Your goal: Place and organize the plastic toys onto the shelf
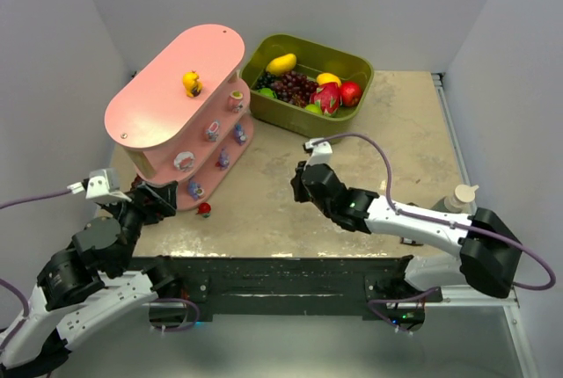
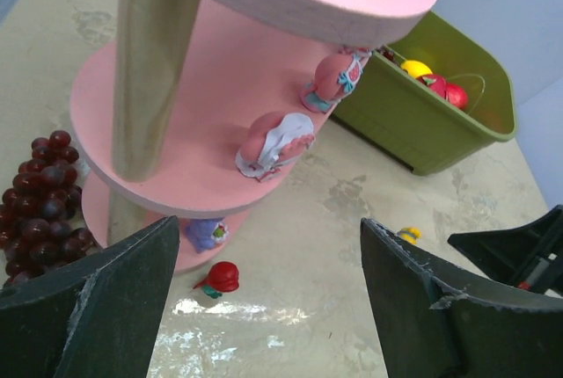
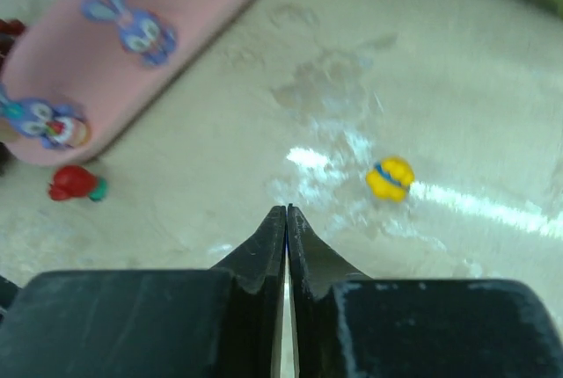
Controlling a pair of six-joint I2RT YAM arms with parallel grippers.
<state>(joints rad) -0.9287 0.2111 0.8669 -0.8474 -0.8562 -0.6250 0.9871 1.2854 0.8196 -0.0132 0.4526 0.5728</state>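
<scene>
The right tool (image 3: 286, 213) is pressed together on nothing over the table (image 3: 220, 132), and a yellow toy (image 3: 390, 178) lies just ahead to its right. The left tool (image 2: 268, 237) stands spread near the pink shelf (image 2: 220, 88). A red toy (image 2: 220, 278) lies on the table beside the bottom board, and three pink toys (image 2: 273, 142) sit on the middle board.

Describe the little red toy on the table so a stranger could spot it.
Find the tall pink shelf. Beside its lowest board's near end, the red toy lies on the table. Unlike it, the figures on that board are purple.
</scene>
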